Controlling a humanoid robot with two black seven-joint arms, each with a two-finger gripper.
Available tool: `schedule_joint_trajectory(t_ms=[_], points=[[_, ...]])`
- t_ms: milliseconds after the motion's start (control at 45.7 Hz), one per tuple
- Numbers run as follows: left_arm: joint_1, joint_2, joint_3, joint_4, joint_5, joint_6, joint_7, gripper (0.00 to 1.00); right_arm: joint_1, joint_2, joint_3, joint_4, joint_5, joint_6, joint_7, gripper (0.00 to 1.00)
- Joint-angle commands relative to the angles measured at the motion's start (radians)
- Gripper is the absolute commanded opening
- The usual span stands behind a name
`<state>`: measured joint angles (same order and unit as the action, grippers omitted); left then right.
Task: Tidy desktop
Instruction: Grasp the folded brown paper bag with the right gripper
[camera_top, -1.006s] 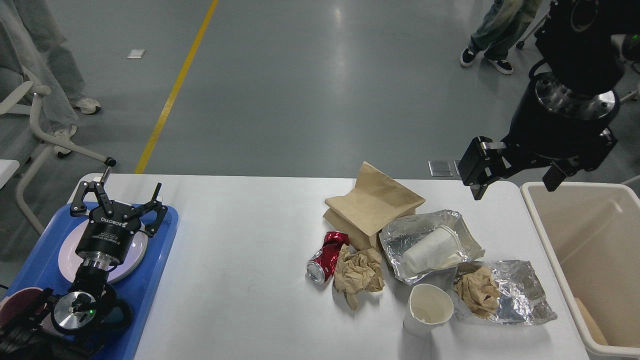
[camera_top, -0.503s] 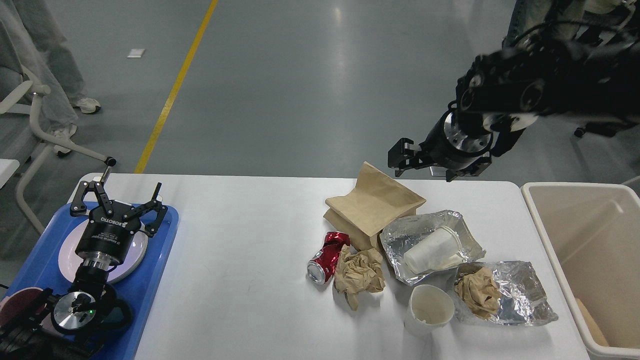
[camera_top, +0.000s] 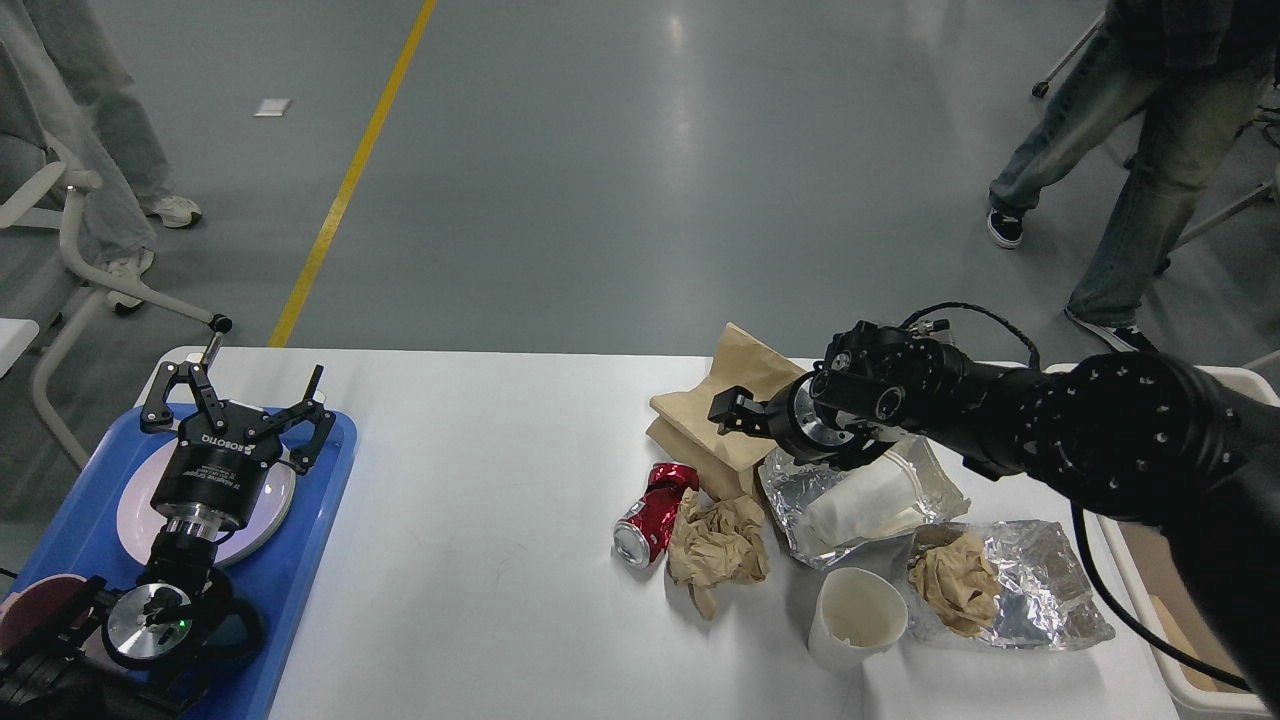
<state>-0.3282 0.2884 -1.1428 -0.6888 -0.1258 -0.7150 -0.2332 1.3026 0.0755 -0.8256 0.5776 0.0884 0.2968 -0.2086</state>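
Since the earlier frames the right arm has swung down from above the bin and far right of the table, and its right gripper (camera_top: 728, 412) now sits low over the brown paper bag (camera_top: 722, 400) near the far edge of the desktop (camera_top: 480, 500). It is seen dark and almost end-on, so I cannot tell whether its fingers are parted or closed, nor whether they touch the bag. Just near and right of the gripper, a crumpled foil sheet (camera_top: 790, 480) holds a white cup lying on its side (camera_top: 865, 497). Nearer still stands an upright paper cup (camera_top: 858, 618), with a second foil sheet (camera_top: 1040, 590) beside it on the right carrying a brown paper wad (camera_top: 955, 580). To the left of these lie a larger wad of brown paper (camera_top: 718, 545) and, touching it, a crushed red can (camera_top: 650, 515). All this litter sits on the right half of the white desktop, which spreads beneath the gripper and runs left to a blue tray (camera_top: 310, 560) on its left end. The left gripper (camera_top: 238, 398) has not moved: it hangs above a white plate (camera_top: 135, 510) on that tray with its fingers spread wide and nothing between them. A beige bin (camera_top: 1120, 545) stands just off the right end of the desktop, mostly hidden behind the right arm.
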Motion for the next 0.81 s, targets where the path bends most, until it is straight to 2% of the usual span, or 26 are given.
schedule_joint_trajectory(t_ms=[0, 153, 306, 438, 591, 788], points=[[0.0, 0.0, 0.0, 0.0, 0.0, 0.0, 0.0, 0.96, -0.02, 0.007, 0.011, -0.021, 0.005, -0.021, 0.0, 1.0], [0.0, 0.0, 0.0, 0.0, 0.0, 0.0, 0.0, 0.96, -0.02, 0.015, 0.052, -0.021, 0.002, -0.031, 0.0, 1.0], [0.0, 0.0, 0.0, 0.0, 0.0, 0.0, 0.0, 0.96, -0.028, 0.043, 0.089, -0.024, 0.001, -0.102, -0.002, 1.0], [0.0, 0.0, 0.0, 0.0, 0.0, 0.0, 0.0, 0.96, -0.034, 0.058, 0.091, -0.025, -0.001, -0.123, 0.0, 0.97], [0.0, 0.0, 0.0, 0.0, 0.0, 0.0, 0.0, 0.96, -0.071, 0.104, 0.089, -0.067, -0.004, -0.131, 0.0, 0.97], [0.0, 0.0, 0.0, 0.0, 0.0, 0.0, 0.0, 0.96, -0.085, 0.106, 0.118, -0.081, -0.002, -0.134, 0.003, 0.97]])
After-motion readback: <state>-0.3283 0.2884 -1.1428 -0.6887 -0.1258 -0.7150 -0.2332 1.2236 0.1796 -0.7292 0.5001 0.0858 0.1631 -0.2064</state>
